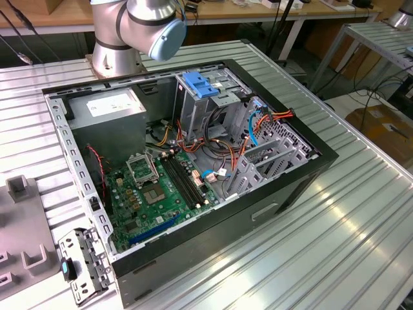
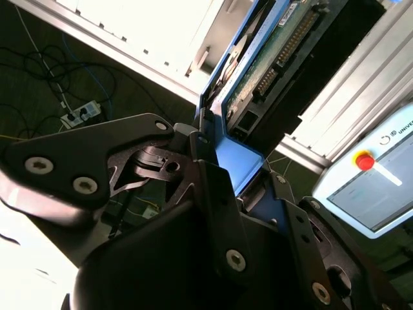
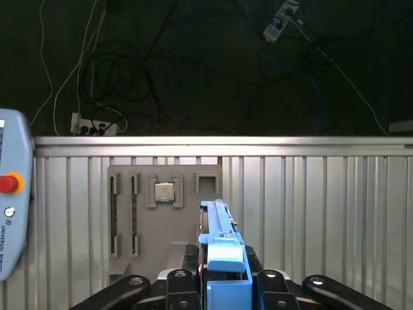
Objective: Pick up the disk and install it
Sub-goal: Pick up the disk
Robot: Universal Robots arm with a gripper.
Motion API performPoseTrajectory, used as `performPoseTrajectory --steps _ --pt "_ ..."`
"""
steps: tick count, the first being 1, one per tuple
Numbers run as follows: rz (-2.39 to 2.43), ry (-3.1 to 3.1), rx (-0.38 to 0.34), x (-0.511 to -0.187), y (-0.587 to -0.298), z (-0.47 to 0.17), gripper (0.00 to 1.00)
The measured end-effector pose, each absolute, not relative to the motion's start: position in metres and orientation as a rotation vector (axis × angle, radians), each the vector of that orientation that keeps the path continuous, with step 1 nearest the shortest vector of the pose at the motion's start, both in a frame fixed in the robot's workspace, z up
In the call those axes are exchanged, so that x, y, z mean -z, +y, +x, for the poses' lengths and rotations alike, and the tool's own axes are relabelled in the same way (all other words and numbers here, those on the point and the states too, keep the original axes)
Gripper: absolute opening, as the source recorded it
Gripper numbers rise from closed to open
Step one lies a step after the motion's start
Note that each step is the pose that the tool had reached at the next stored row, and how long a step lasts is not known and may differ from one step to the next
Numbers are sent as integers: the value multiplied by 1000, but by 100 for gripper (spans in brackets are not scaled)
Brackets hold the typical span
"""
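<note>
In both wrist views my gripper point(image 2: 237, 158) is shut on the disk point(image 2: 271, 58), with a black finger pressed to each of its sides. The second wrist view shows the disk's green circuit board, its connector row and a blue plastic side rail. In the first wrist view the disk point(image 3: 218, 226) is seen edge-on, blue rail upward, rising from my gripper point(image 3: 226, 279) above the ribbed metal table point(image 3: 322, 213). The exterior view shows the open computer case point(image 1: 303, 174) on the table, with a metal drive cage with a blue handle point(image 1: 203, 87) inside it and the arm's base point(image 1: 129, 32) behind.
Inside the case are a green motherboard point(image 1: 161, 194), a grey power supply box point(image 1: 106, 106) and loose cables. A grey parts fixture point(image 3: 145, 252) holding a chip point(image 3: 164, 192) lies on the table. A pendant with a red button point(image 3: 10, 200) is nearby.
</note>
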State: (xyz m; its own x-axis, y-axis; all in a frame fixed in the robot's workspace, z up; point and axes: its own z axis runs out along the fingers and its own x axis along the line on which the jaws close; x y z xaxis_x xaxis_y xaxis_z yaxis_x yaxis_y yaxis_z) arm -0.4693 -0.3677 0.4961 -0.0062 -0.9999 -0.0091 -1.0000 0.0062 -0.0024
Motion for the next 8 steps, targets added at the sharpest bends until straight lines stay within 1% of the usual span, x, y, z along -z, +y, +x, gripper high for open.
performPoseTrajectory --steps 8 --pt "-2209 2223 -7 -496 -368 -463 37"
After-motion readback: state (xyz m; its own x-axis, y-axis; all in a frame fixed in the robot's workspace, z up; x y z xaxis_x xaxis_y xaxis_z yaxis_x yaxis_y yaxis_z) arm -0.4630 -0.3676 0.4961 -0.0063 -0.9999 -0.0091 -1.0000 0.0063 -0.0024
